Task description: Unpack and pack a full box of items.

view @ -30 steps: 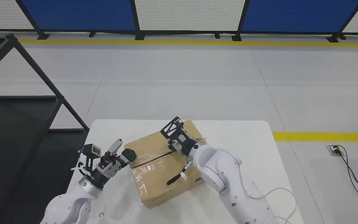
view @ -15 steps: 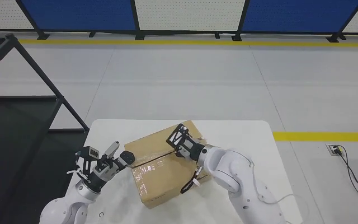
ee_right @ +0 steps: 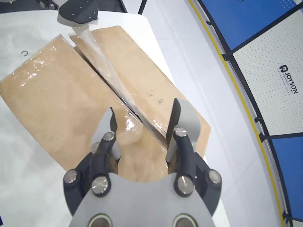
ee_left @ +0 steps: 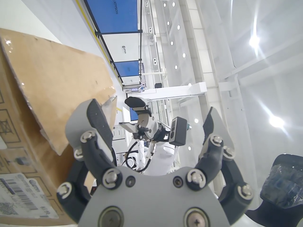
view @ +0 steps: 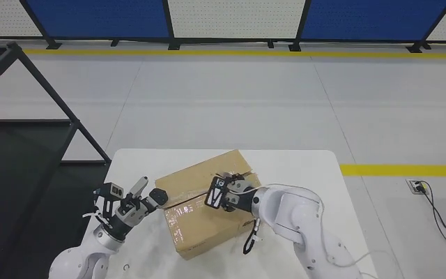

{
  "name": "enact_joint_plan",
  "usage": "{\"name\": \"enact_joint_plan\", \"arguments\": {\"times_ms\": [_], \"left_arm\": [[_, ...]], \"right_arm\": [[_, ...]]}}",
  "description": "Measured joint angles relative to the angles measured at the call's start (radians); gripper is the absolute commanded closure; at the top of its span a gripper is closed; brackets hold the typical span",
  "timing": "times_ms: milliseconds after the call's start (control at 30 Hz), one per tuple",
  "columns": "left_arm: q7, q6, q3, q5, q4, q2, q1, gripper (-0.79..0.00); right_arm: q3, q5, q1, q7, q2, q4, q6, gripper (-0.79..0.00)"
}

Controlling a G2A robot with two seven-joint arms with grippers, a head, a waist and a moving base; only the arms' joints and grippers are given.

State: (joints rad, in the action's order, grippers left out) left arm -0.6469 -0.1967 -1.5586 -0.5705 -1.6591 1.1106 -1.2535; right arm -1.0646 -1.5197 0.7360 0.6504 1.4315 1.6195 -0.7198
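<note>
A brown cardboard box (view: 202, 213) lies slantwise on the white table (view: 306, 171), its top flaps closed along a middle seam (ee_right: 113, 88). My right gripper (view: 221, 192) hovers just over the seam near one end of the box; in the right wrist view it (ee_right: 143, 116) is open, one finger on each side of the seam. A strip of clear tape (ee_right: 104, 69) stretches up off the seam to my left gripper (ee_right: 78, 12). The left gripper (ee_left: 153, 116) is open at the box's (ee_left: 47, 76) other end, with the tape end (ee_left: 109, 100) against one finger.
A black metal frame (view: 49, 118) stands off the table's left side. A small C-shaped mark (view: 124, 266) is on the tabletop by the left arm. Bare tabletop lies to the right of the box and in front of it.
My right gripper has come from the box's far edge down over the middle of the top. The left gripper has drawn back slightly from the box.
</note>
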Motion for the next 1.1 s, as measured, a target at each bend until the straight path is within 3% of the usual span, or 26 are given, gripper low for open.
{"name": "enact_joint_plan", "arguments": {"times_ms": [100,367,400,467,567,633,1100], "left_arm": [[0.0,-0.001,0.001,-0.003,-0.003,0.001,-0.002,-0.785],[-0.001,-0.003,0.005,-0.011,-0.001,0.002,0.0,-0.785],[-0.001,-0.003,0.006,-0.011,-0.001,0.002,0.001,-0.785],[-0.004,-0.002,0.009,-0.012,0.001,0.003,0.004,-0.785],[-0.006,-0.002,0.01,-0.013,0.002,0.003,0.006,-0.785],[-0.008,-0.004,0.011,-0.016,0.002,0.004,0.006,-0.785],[-0.005,-0.006,0.012,-0.019,-0.004,0.005,0.004,-0.785]], "right_arm": [[0.018,-0.033,-0.032,0.033,0.004,-0.023,0.045,-0.785],[0.018,-0.037,-0.025,0.023,0.004,-0.02,0.051,-0.785],[0.018,-0.041,-0.019,0.008,0.003,-0.019,0.052,-0.493],[0.028,-0.052,-0.017,-0.023,0.001,-0.026,0.042,-0.274],[0.052,-0.053,-0.042,-0.031,0.005,-0.058,0.018,-0.077],[0.069,-0.04,-0.071,-0.029,0.009,-0.093,0.0,-0.022],[0.1,0.044,-0.183,0.023,0.018,-0.221,-0.088,0.0]]}}
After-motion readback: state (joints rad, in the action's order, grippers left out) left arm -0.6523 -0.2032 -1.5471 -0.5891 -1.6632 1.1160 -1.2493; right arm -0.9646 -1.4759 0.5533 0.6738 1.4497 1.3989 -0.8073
